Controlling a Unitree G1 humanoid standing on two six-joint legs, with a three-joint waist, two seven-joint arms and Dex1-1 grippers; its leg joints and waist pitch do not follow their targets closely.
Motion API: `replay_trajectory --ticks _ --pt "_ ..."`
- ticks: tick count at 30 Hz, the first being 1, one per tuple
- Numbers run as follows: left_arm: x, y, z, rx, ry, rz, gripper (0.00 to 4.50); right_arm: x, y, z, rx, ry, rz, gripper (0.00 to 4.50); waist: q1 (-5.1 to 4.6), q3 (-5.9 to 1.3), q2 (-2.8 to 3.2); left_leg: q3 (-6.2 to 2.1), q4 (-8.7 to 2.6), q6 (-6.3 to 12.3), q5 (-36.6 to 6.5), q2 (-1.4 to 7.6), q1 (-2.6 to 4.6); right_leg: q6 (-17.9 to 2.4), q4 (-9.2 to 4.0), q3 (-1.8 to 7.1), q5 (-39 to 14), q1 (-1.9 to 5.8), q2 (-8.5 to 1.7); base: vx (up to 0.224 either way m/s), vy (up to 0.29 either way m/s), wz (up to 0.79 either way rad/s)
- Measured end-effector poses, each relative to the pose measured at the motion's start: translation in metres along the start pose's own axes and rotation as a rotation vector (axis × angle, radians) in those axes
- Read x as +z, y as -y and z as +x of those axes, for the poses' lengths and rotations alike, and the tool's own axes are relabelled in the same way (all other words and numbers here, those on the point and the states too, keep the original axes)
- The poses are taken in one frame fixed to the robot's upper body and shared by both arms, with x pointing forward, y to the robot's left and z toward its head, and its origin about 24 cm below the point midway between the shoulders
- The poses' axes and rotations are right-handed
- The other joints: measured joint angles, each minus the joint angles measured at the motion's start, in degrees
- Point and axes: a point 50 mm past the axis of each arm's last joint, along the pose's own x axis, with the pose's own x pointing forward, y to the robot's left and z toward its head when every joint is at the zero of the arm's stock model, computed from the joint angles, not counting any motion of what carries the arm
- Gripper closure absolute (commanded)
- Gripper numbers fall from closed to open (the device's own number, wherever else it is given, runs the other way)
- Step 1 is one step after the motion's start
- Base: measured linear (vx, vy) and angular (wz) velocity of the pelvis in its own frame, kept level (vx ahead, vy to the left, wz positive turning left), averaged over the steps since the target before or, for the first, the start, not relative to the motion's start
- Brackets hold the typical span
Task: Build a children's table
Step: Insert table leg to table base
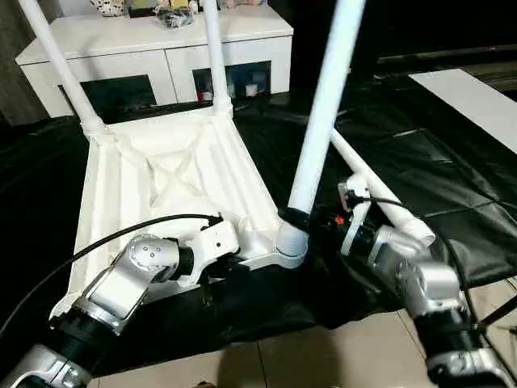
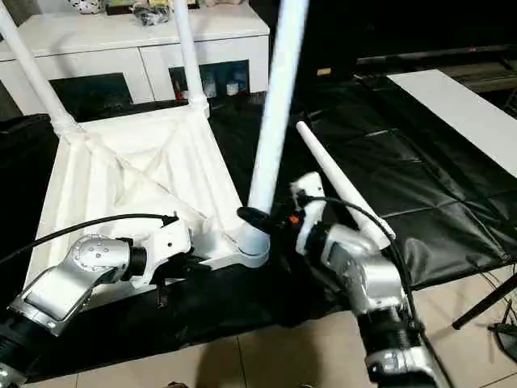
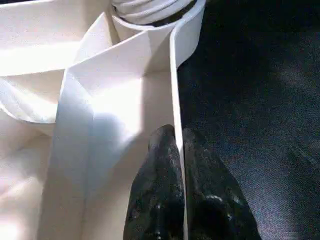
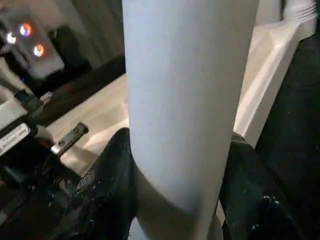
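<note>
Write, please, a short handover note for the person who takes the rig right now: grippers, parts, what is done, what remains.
Left gripper: shut on the tabletop rim, near side.
Right gripper: shut on the third leg, just above its near corner socket.
Done: two far legs stand in their sockets.
Left: check the third leg is seated; the fourth leg lies on the black work table, to be fitted.

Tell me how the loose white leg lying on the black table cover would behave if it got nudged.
The loose leg is a smooth round tube lying flat on the black cover, so it would probably roll. It tapers, so it would likely curve toward its thin end rather than run straight. It looks like hollow plastic, so probably light and stiff.
</note>
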Motion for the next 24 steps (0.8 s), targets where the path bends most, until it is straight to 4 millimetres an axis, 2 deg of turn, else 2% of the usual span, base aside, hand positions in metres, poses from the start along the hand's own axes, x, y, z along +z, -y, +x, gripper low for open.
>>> replay_trajectory --ticks 8,13,18,24 --pt "-0.002 -0.002 0.001 0.004 -0.003 -0.011 4.50 -0.011 -0.007 -0.005 -0.035 0.067 -0.080 2.65 -0.31 -0.13 0.09 -0.01 -0.11 0.00 0.00 -0.01 0.03 0.08 -0.13 -0.04 -0.05 0.03 0.00 0.000 0.000 0.00" --pt "-0.004 -0.004 0.001 0.009 -0.005 -0.016 4.50 -0.011 -0.012 -0.002 -0.034 0.039 -0.173 2.65 -0.76 -0.14 0.12 -0.07 -0.42 0.00 -0.01 -0.03 0.01 0.09 -0.86 -0.21 -0.06 0.17 0.00 0.000 0.000 0.00" --pt "-0.004 -0.004 0.000 0.006 -0.006 -0.015 4.50 -0.009 -0.013 0.000 0.001 -0.015 -0.219 2.65 -0.95 -0.15 0.12 -0.06 -0.49 0.01 -0.01 -0.10 0.04 0.09 -1.18 -0.17 -0.06 0.30 -0.01 0.000 0.000 0.00" --pt "-0.005 -0.006 -0.001 -0.010 -0.015 -0.015 4.50 0.003 -0.012 0.009 0.098 -0.146 -0.312 2.65 -1.00 -0.26 -0.08 -0.08 -0.49 0.01 -0.01 -0.07 0.09 0.09 -1.14 -0.21 -0.06 0.32 0.00 0.000 0.000 0.00"
